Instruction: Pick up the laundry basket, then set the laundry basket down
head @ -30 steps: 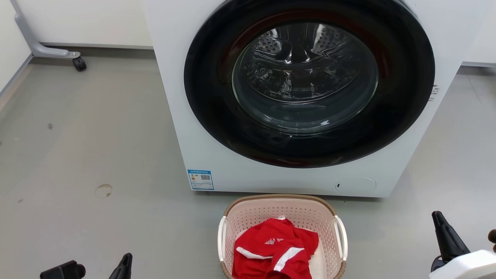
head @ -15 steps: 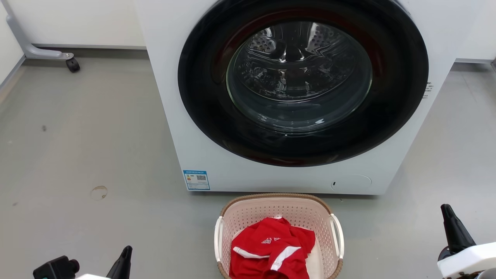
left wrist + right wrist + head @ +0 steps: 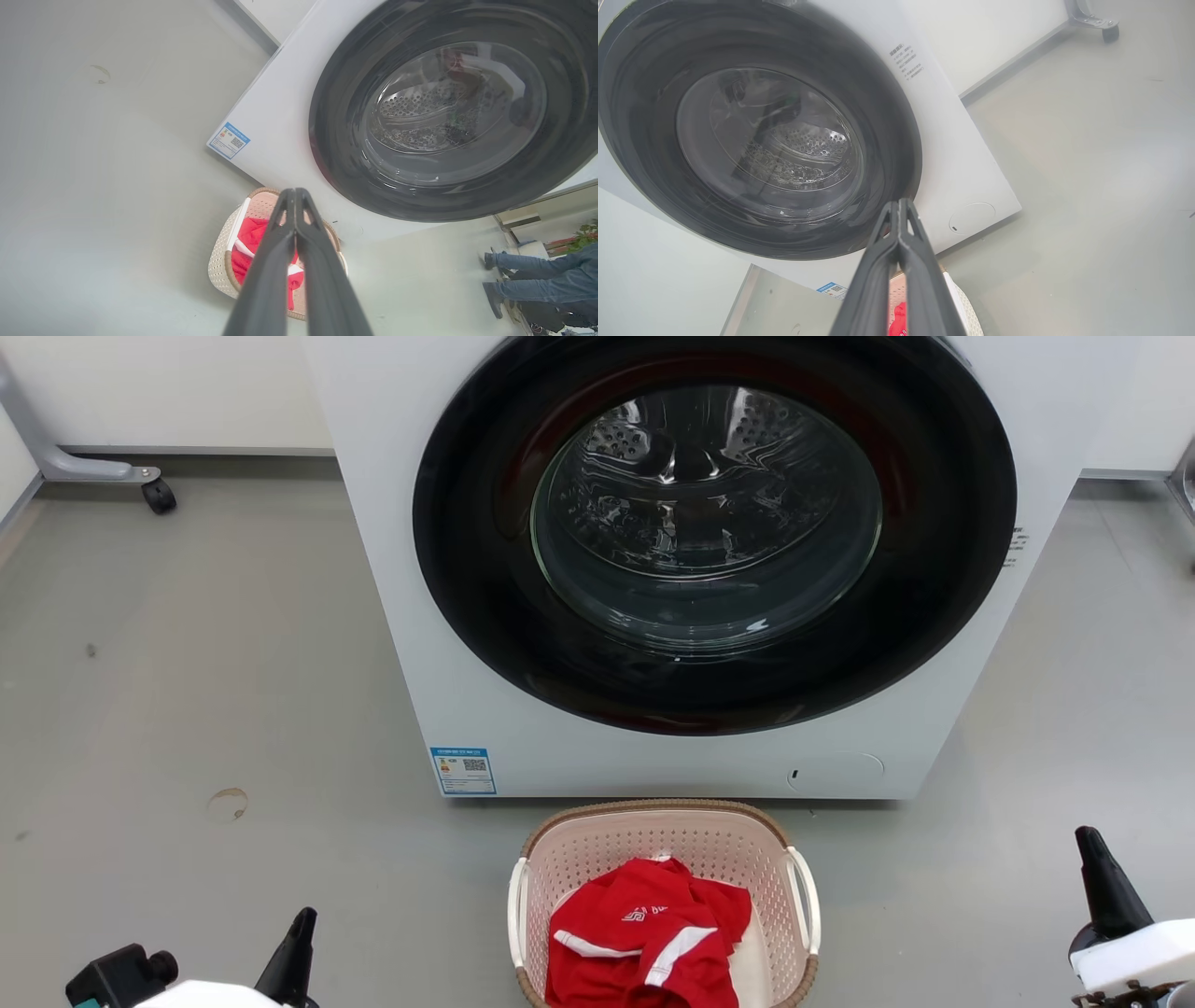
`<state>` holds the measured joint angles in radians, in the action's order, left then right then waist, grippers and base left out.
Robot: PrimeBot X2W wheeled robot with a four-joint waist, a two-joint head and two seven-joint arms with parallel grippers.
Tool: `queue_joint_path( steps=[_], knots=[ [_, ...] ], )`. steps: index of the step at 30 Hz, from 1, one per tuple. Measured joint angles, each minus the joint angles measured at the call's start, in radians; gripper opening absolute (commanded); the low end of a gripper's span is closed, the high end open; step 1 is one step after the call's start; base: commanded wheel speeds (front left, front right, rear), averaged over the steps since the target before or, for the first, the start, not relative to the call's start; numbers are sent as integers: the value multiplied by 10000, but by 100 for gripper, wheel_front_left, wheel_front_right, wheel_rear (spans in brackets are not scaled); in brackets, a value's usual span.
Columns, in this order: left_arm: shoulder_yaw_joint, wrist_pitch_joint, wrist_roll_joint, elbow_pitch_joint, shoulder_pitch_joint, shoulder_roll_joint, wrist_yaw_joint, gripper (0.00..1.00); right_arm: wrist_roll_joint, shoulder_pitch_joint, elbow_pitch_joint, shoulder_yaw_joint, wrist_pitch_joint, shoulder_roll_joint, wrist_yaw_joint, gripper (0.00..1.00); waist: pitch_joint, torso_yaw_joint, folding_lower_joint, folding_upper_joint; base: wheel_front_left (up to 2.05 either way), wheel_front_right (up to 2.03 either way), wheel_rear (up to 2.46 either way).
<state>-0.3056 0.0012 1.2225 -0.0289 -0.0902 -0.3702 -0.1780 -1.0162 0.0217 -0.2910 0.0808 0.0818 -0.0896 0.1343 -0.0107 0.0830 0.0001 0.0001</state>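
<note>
- Left gripper (image 3: 295,196) has its two dark fingers pressed together at the tips, with nothing between them. In the head view it sits low at the left (image 3: 297,947), above the grey floor (image 3: 187,691).
- Right gripper (image 3: 900,207) is likewise closed up tight and empty. The head view shows it at the lower right (image 3: 1103,882), a dark finger rising from a white housing.
- The laundry basket (image 3: 607,859) stands on the floor between the two grippers and well apart from both, its far rim just in front of the foot of the washing machine (image 3: 401,616).
- Both white side handles are free; neither gripper touches the basket.
- A crumpled red garment (image 3: 644,943) with white stripes lies inside the basket.
- The machine's round dark door (image 3: 467,569) is closed, and the steel drum shows through the glass.
- A blue label (image 3: 463,771) sits at the lower left corner of the machine's front.
- A grey leg ending in a black caster (image 3: 157,497) stands by the wall at the far left.
- In the left wrist view, a person's legs in jeans (image 3: 537,280) show at the right edge.
</note>
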Motion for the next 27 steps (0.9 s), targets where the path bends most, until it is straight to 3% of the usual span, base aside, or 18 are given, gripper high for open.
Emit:
queue_joint_path(
  steps=[27],
  knots=[
    [1294, 311, 1570, -899, 534, 1093, 1137, 0, -2253, -277, 54, -731, -658, 196, -10, 0, 52, -315, 0, -1, 0, 0, 0]
  ],
)
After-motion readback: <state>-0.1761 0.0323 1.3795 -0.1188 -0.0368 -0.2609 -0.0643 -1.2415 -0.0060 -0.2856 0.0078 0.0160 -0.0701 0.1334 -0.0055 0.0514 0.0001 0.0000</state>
